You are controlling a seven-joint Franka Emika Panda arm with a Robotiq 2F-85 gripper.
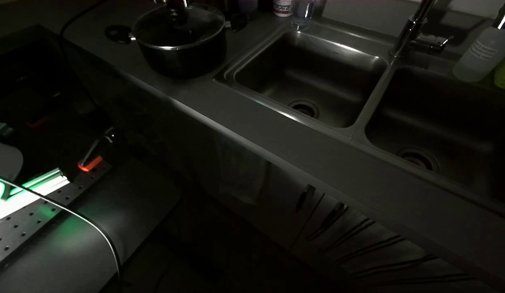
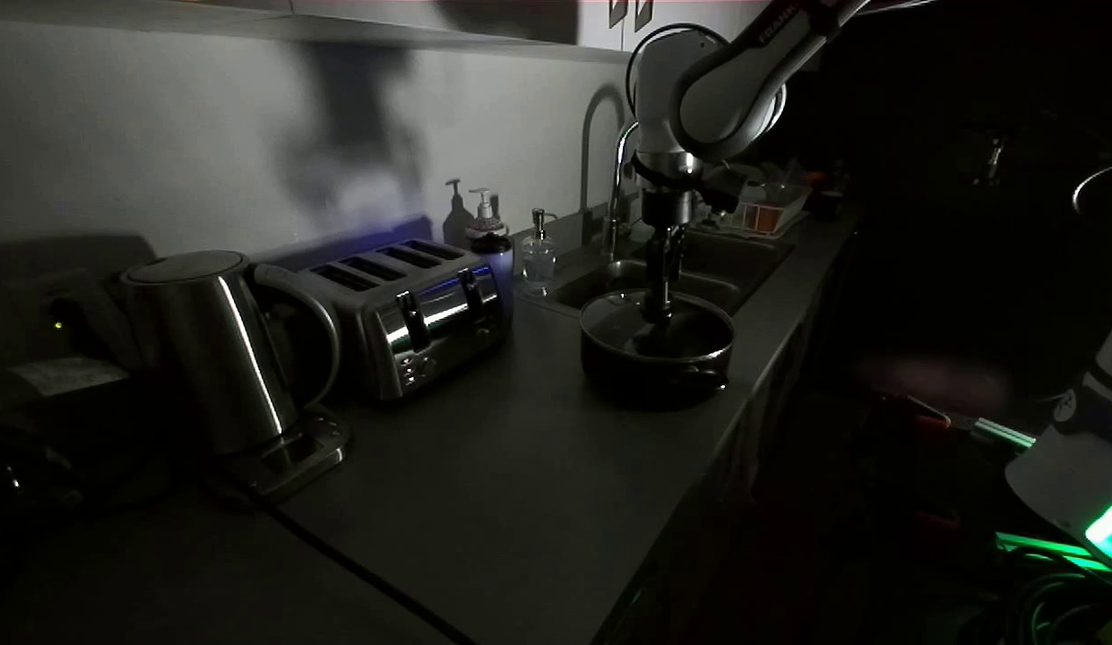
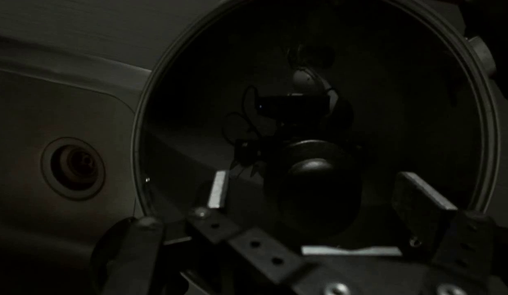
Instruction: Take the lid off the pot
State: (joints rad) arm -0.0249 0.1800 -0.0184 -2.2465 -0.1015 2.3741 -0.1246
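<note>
A glass lid (image 1: 189, 34) lay level on a black pot (image 1: 183, 61) in the upper left of an exterior view, covering it in a dimly lit kitchen. A robot arm (image 2: 721, 107) reached down from the top right of an exterior view, its gripper (image 3: 319, 191) pointing straight down over the middle of the lid. In the wrist view, the fingers (image 3: 421, 200) stood wide apart, one at lower centre and one at lower right, with the lid's dark knob (image 3: 313, 169) between them and space showing on either side. The pot sat on a countertop (image 1: 276, 130) just beside a steel sink (image 1: 370, 101) with two basins, at the right of the frame. A faucet (image 1: 407, 34) rose at upper right, near a translucent bottle (image 1: 480, 57). A metal kettle (image 2: 206, 358) and a four-slot toaster (image 2: 430, 313) occupied the left of an exterior view, a clear soap dispenser (image 2: 538, 260) near the centre.
</note>
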